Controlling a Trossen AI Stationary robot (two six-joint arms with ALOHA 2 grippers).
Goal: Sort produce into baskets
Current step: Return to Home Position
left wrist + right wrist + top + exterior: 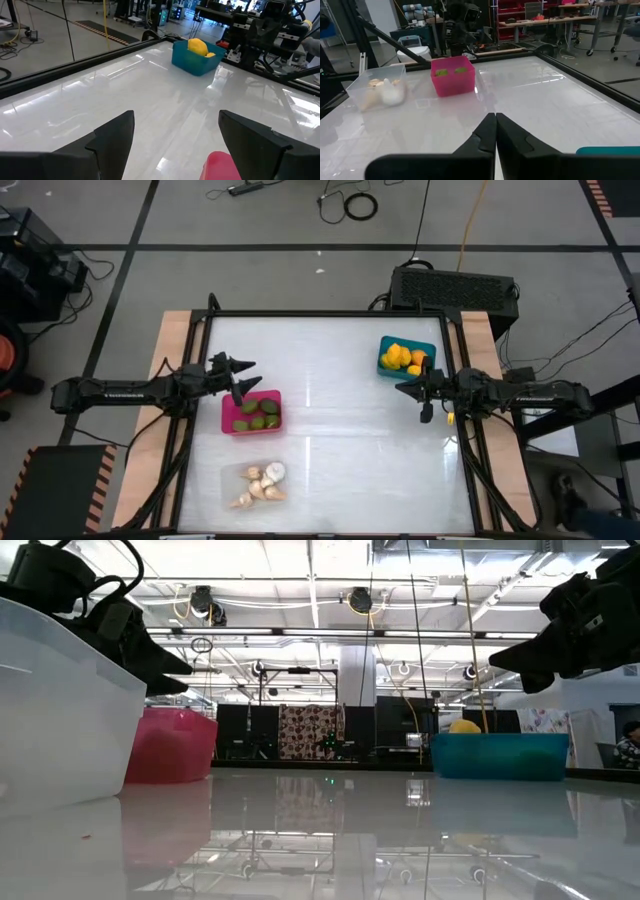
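Each kind of produce is kept in its own bin, so the sorting can be judged as finished. The olive-green fruits (256, 413) are held in the magenta pink bin (228, 420), which is set toward the left edge of the counter (340, 430), about halfway along it. The yellow-orange fruits (402, 358) are piled in the teal bin (384, 350) near the far right corner. The garlic bulbs (262, 483) are collected in the clear bin (228, 480), close to the near edge and toward the left. No loose piece is seen on the counter between them. The left hand (245, 378) is held above the counter at the far side of the pink bin, with its fingers spread wide apart and nothing between them. The right hand (408, 389) is held near the right edge, just beside the near side of the teal bin, with its fingers pressed together on nothing. Both hands are kept outside the bins and off the surface. It is judged that only the drawing back of the arms is left, and care is needed so that no rim is brushed.
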